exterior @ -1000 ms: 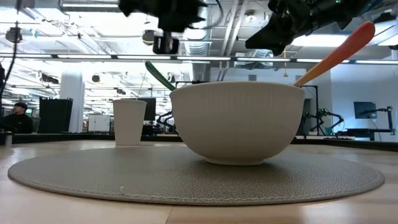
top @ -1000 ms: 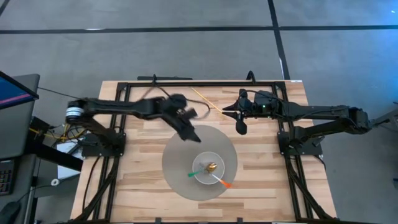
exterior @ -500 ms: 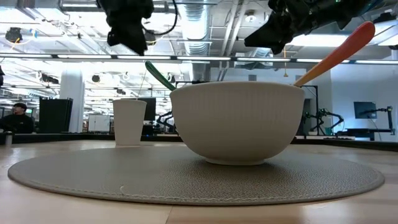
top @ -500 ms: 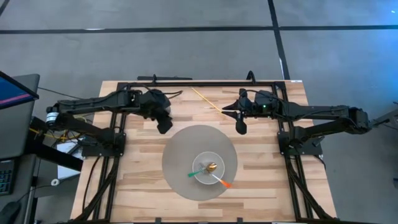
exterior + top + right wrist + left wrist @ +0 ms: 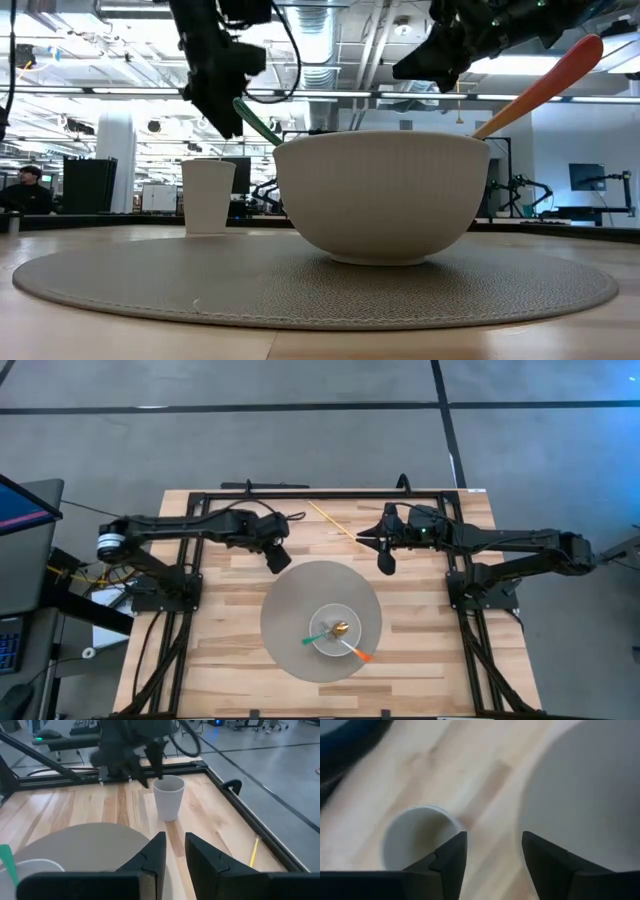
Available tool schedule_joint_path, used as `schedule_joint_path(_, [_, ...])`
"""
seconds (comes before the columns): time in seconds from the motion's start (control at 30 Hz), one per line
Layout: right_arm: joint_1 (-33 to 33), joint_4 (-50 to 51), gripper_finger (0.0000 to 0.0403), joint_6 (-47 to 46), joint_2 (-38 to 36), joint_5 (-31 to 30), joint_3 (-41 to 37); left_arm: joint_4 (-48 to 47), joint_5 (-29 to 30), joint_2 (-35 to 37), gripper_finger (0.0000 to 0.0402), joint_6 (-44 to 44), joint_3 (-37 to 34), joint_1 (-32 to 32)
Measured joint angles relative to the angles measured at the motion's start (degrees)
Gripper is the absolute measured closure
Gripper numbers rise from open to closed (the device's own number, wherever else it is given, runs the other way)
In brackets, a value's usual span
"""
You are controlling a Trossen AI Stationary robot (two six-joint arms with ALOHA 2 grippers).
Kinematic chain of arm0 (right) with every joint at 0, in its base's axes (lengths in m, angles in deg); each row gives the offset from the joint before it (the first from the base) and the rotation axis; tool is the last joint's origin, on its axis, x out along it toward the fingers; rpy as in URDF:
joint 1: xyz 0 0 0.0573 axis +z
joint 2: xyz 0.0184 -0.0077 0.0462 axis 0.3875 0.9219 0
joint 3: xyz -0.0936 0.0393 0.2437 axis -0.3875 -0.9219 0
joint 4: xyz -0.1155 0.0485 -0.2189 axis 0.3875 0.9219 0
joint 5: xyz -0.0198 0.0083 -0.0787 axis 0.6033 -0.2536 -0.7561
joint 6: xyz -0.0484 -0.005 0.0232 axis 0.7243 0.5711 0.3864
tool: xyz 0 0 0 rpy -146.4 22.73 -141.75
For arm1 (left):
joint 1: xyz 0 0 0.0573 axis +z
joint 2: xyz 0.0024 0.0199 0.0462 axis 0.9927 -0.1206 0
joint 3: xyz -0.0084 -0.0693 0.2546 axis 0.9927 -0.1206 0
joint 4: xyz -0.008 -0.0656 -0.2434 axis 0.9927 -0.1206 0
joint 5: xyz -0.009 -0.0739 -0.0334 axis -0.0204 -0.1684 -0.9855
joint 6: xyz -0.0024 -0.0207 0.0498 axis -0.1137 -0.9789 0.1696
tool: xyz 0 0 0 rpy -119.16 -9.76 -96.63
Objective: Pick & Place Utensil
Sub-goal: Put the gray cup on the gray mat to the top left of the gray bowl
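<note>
1. Since half a second ago, my left gripper point(image 5: 276, 557) has swung back from the far left part of the tabletop point(image 5: 420, 660) toward the round mat point(image 5: 285, 600). It now hangs just beside the white cup point(image 5: 168, 797), with its jaws apart and holding nothing.
2. I take that to mean I am lining up on the cup area rather than on the bowl point(image 5: 338, 630), so no utensil is picked yet.
3. Both utensils, the green-handled one point(image 5: 315, 638) and the orange-handled one point(image 5: 358, 653), lean in the bowl at the mat's middle, their handles over opposite rims.
4. My right gripper point(image 5: 385, 563) waits above the tabletop beyond the far right edge of the mat, its jaws slightly open and empty.
5. Room is tight at the far side: the cup stands just off the mat's edge under my left wrist, and a thin yellow stick point(image 5: 330, 522) lies between my two arms. The near half of the tabletop looks open around the mat, and the black frame point(image 5: 320, 493) bounds the far edge.
</note>
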State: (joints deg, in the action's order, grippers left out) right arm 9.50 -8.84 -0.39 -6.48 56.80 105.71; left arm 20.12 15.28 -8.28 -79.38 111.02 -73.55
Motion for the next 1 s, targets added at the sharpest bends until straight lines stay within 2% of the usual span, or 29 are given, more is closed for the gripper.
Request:
schedule_joint_path(0.07, [0.1, -0.4, 0.0336, 0.0, 0.5, 0.0, 0.0, 0.0, 2.2, -1.1, 0.0215, 0.4, 0.0, 0.6])
schedule_joint_path(0.3, [0.0, -0.1, 0.0336, 0.0, 3.2, 0.0, 0.0, -0.5, 2.4, -3.8, 0.0224, 0.0, -0.3, 3.3])
schedule_joint_path(0.53, [-0.1, -0.5, 0.0336, 0.6, 4.1, 0.0, 0.0, 0.1, 2.4, -3.7, 0.0231, 0.2, -5.3, 4.0])
schedule_joint_path(0.63, [-0.1, -0.7, 0.0336, 0.5, 4.0, 0.0, 0.0, 0.7, 2.4, -3.7, 0.0267, 1.5, -6.4, 3.3])
schedule_joint_path(0.8, [-0.1, -2.6, 0.0336, 0.5, 4.1, 0.0, 0.0, 2.7, 2.4, -3.7, 0.0381, 3.0, -5.8, 0.8])
schedule_joint_path(1.0, [-0.5, -3.6, 0.0336, 0.5, 4.1, 0.0, 0.0, 2.6, 4.1, -3.6, 0.0387, 4.5, -0.6, -5.8])
